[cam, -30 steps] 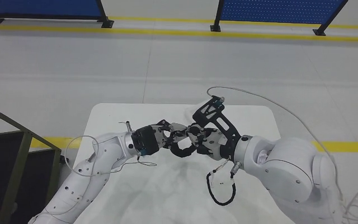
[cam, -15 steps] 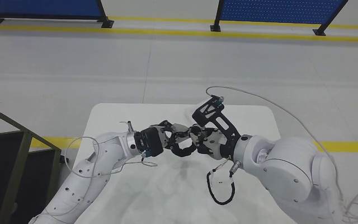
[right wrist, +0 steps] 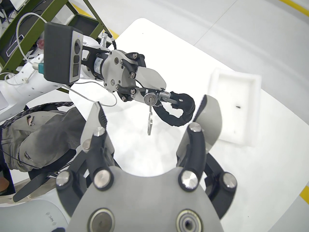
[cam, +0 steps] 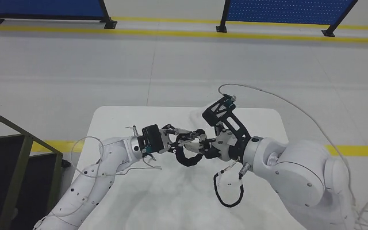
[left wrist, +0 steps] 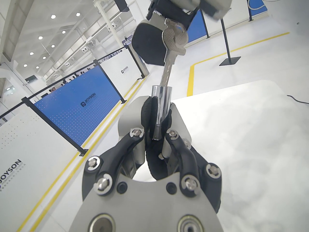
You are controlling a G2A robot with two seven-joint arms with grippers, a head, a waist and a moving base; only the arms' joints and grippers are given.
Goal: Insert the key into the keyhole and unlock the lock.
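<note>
Counter [cam: 261, 122], white, under both arms in the top view. Left claw [cam: 181, 138] and right claw [cam: 201, 142] tip to tip above its middle. Lock [cam: 188, 160] between them, held off the surface, with black loop sagging below. Key too small to make out from here.

From the left wrist: left claw [left wrist: 157, 118] clenched on the lock's chrome barrel [left wrist: 161, 105], set along the fingers and reaching out past their tips. Key [left wrist: 174, 40] seated blade-first in the barrel's far end, head left outside. Just beside the head, a black pad [left wrist: 146, 45] of the right claw; touching or apart, cannot tell.

From the right wrist: right claw [right wrist: 152, 112] released, fingers spread wide, grasping nothing. Beyond the fingertips, barrel face with keyhole [right wrist: 150, 99] turned toward the camera, key [right wrist: 150, 121] hanging from it, loop [right wrist: 181, 113] curling away beside it. White tray [right wrist: 256, 102] on the counter past the loop. Green rack [right wrist: 79, 10] beyond the counter's edge, behind the left arm.
</note>
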